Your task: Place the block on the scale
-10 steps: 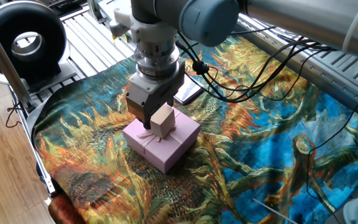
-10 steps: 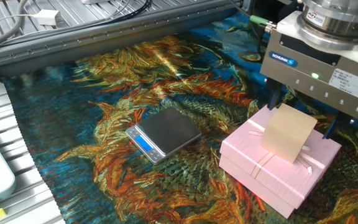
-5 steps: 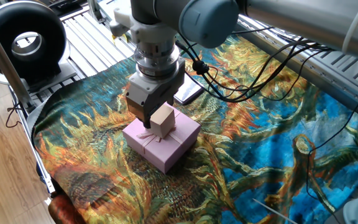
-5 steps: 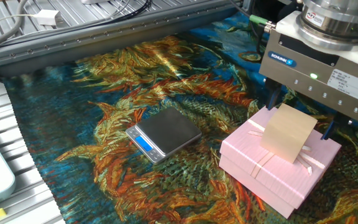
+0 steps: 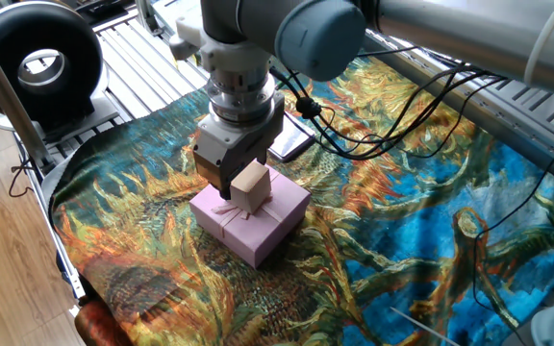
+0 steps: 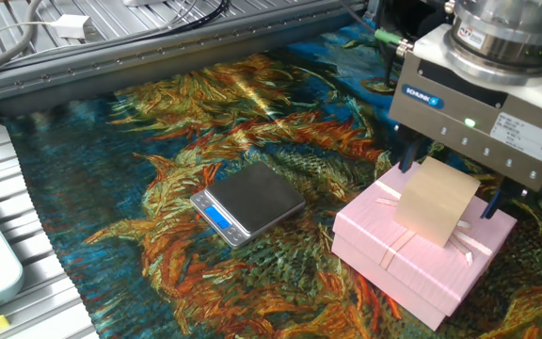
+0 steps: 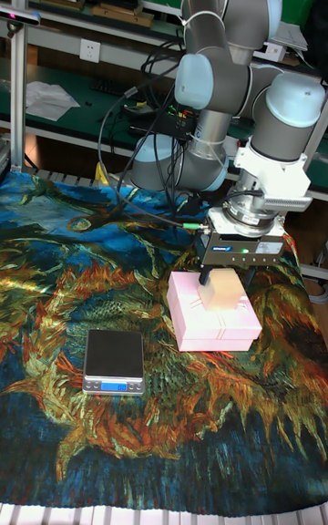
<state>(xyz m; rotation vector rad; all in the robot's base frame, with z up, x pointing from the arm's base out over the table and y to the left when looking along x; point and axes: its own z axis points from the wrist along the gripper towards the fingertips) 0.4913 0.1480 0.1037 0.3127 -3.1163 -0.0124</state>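
Note:
The tan block (image 6: 436, 202) rests on the lid of a pink gift box (image 6: 412, 259), and it shows as well in the tall fixed view (image 7: 223, 291) and in one fixed view (image 5: 251, 185). My gripper (image 6: 447, 186) hangs straight over it, open, with one dark finger (image 6: 406, 160) on each side of the block and a little gap showing. The scale (image 6: 249, 202) lies flat on the cloth to the left of the box, bare on top, with its blue display toward the front. In the tall fixed view the scale (image 7: 114, 359) is at lower left.
A patterned cloth (image 6: 158, 122) covers the table. Black cables (image 5: 383, 106) trail from the arm across the cloth behind the box. A black ring-shaped unit (image 5: 37, 62) stands off the cloth at the far left. Metal rails (image 6: 111, 56) border the cloth.
The gripper body has shifted slightly down and to the side. The block has stayed where it was on the pink box.

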